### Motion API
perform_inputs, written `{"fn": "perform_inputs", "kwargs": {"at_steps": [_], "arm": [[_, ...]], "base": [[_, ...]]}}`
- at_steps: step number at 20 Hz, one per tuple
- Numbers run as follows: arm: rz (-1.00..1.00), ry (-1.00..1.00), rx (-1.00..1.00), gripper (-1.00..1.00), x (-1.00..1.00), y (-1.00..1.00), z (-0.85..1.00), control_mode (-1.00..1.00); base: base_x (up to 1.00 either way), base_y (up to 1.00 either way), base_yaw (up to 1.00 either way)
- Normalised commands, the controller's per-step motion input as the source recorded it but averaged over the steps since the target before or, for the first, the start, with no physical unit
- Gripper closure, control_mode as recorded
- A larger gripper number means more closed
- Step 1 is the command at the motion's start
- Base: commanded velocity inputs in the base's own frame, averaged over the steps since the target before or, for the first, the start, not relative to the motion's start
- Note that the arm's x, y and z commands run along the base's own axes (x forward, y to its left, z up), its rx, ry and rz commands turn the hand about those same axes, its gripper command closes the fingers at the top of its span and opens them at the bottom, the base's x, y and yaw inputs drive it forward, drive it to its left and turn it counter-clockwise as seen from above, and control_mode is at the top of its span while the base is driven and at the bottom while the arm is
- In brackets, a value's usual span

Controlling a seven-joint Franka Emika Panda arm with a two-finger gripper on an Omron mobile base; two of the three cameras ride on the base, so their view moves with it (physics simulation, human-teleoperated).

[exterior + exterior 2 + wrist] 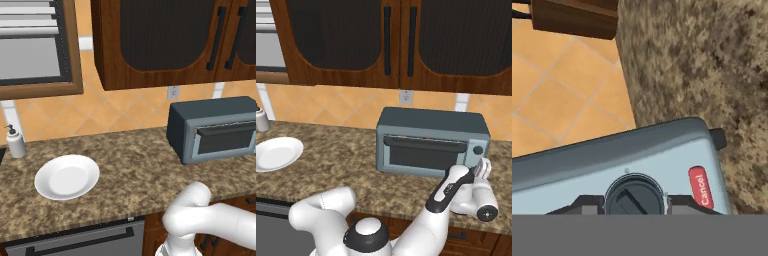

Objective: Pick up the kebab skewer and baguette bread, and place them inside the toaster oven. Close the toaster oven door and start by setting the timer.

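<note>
1. Gripper (485,168) parked right at the toaster oven's (431,122) front, over at its right-hand end, by the timer dial (478,150).
2. From the hand view: fingertips (587,204) poking up on either side of that round dark dial (634,196), one per side, close against it. Can't tell whether actually clamped on the knob or just loosely around it, since the tips are mostly cut off at the bottom.
3. Red "Cancel" button (700,187) just beside the dial on the same pale control panel.
4. Toaster oven door (426,152) shut, flush with the front, dark bar handle (425,144) running along its top edge. Window too dark to make out anything inside.
5. Oven sitting on the speckled granite tabletop (135,170), back close to the orange tiled wall, wall outlet (405,97) just above and behind it.
6. White plate (67,177) well off to the left on the same tabletop, nothing on it.
7. Soap dispenser (15,142) further left still, near the wall.
8. Dark wood cabinets (391,40) hanging above the oven, with long dark handles.
9. Grey dishwasher panel (80,242) below the tabletop edge, under the plate.
10. Kebab skewer and baguette bread: can't spot either, so no telling where they are.
</note>
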Motion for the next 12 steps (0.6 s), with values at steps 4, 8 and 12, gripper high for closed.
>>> {"fn": "perform_inputs", "kwargs": {"at_steps": [4,8,12], "arm": [[-0.02,0.0,0.3,1.0,0.16,0.55,0.22,-1.0],[-0.02,0.0,0.33,1.0,0.18,0.52,0.3,-1.0],[-0.05,0.0,0.36,1.0,0.18,0.46,0.31,-1.0]], "base": [[0.0,0.0,0.0],[0.0,0.0,0.0],[0.0,0.0,0.0]]}}
